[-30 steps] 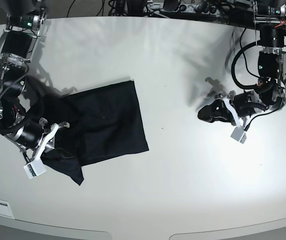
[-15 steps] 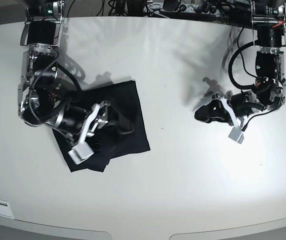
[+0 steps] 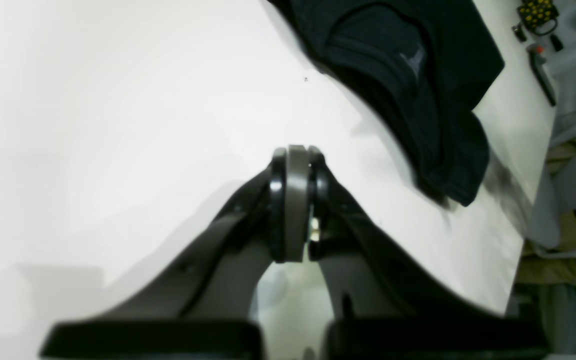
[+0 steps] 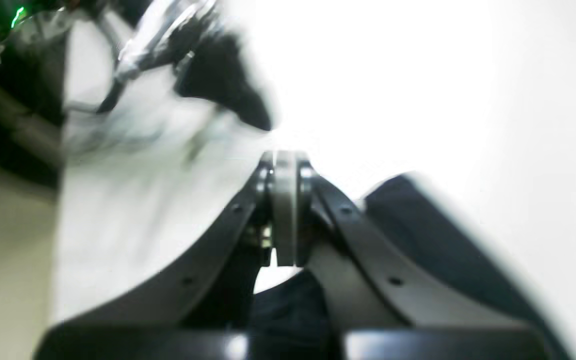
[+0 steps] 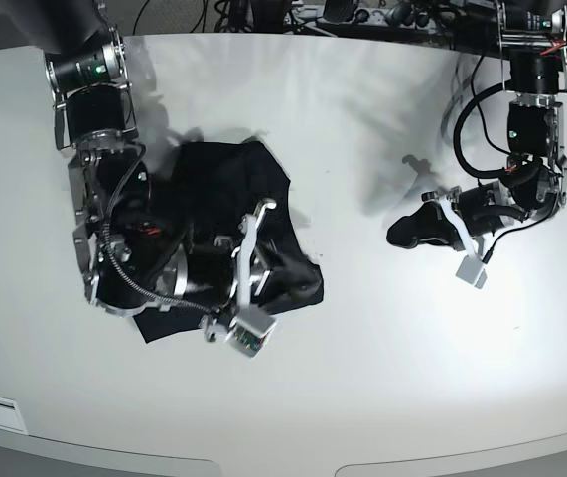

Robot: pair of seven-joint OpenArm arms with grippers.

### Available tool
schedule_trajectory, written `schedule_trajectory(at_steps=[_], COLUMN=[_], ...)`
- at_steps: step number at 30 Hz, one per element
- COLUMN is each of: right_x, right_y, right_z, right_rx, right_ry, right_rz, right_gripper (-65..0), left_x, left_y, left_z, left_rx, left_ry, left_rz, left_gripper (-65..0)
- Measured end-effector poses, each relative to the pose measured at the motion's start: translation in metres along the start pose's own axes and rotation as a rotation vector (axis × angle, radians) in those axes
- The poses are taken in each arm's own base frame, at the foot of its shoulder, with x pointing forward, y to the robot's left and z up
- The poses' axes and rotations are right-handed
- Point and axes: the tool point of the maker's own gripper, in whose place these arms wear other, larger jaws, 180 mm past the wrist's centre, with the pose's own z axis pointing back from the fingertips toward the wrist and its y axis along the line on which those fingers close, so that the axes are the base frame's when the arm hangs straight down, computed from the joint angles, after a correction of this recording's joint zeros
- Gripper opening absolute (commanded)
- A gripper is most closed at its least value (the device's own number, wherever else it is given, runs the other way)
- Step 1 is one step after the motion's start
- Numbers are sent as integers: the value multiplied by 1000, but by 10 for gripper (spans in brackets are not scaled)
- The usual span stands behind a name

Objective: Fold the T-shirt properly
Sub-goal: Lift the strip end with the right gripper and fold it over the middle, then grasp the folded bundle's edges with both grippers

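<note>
The right gripper (image 4: 285, 165), jaws partly open and empty, hangs over the black T-shirt (image 5: 228, 194), likely to press a fold; the left gripper (image 3: 295, 155), closed empty, waits apart over bare table (image 5: 382, 378).

The black T-shirt (image 5: 225, 189) lies bunched and partly folded on the table, pale logo showing.

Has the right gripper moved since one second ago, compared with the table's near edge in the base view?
Yes. The right gripper has swept toward the table's middle, rightward in the base view, and is now over the T-shirt's right part.
</note>
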Motion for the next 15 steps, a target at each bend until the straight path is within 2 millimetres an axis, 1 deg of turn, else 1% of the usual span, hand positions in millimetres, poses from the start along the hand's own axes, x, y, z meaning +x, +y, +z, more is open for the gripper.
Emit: schedule_trajectory(at_steps=[2, 3, 5, 6, 8, 9, 10, 12, 14, 15], right_x=[13, 16, 5, -2, -10, -16, -25, -53, -83, -92], right_y=[-27, -41, -64, -74, -90, -97, -105, -123, -140, -148], right_z=[17, 26, 40, 43, 44, 41, 39, 33, 31, 29], right_rx=[-105, -163, -282, -326, -375, -389, -405, -438, -459, -467], right_ry=[-55, -78, -48, -18, -23, -26, -10, 62, 168, 202], right_rz=[8, 10, 22, 32, 26, 13, 0, -37, -68, -84], right_gripper=[-650, -650, -650, -650, -650, -650, -650, -650, -650, -650], left_x=[0, 0, 1, 3, 5, 6, 6, 10, 5, 0], left_y=[-1, -4, -16, -25, -43, -50, -60, -88, -118, -133], left_z=[0, 1, 2, 2, 0, -3, -7, -19, -35, -44], left_rx=[-6, -25, -93, -143, -223, -240, -260, -324, -385, -407], left_ry=[1, 0, -2, -6, -3, 8, 14, 5, 38, 69], left_rz=[3, 12, 34, 50, 63, 42, 18, -27, -92, -133], left_gripper=[-650, -650, -650, -650, -650, -650, -650, -650, -650, -650])
